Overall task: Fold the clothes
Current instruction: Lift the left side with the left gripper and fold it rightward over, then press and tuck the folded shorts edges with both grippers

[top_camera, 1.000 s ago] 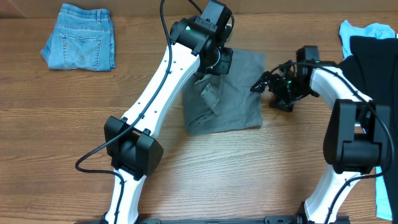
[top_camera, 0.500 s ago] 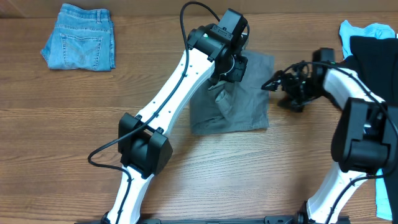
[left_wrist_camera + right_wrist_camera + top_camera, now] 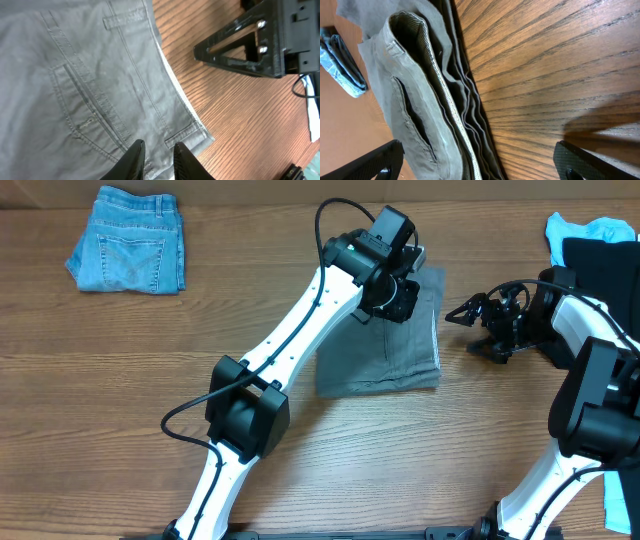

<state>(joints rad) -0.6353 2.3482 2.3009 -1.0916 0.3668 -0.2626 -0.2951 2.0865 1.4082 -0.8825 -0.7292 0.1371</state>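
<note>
The grey shorts (image 3: 385, 350) lie folded into a narrow stack on the wooden table (image 3: 120, 380). My left gripper (image 3: 404, 296) hovers over their far right corner. In the left wrist view, the left gripper (image 3: 159, 152) has its fingers a little apart, and the grey shorts (image 3: 90, 75) lie flat beneath, not pinched. My right gripper (image 3: 465, 309) stands wide open just right of the shorts, apart from them. In the right wrist view, the right gripper (image 3: 477, 147) faces the layered folded edge of the shorts (image 3: 420, 100), with nothing between its fingers.
A folded denim garment (image 3: 128, 252) lies at the far left. A black garment (image 3: 600, 255) over a light-blue one (image 3: 610, 227) sits at the far right edge. One finger of the right gripper (image 3: 245, 47) shows in the left wrist view.
My left arm has swung right and carried the shorts' fold over, so the stack is narrower and further right. Its jaws have parted. My right arm has drawn back to the right.
</note>
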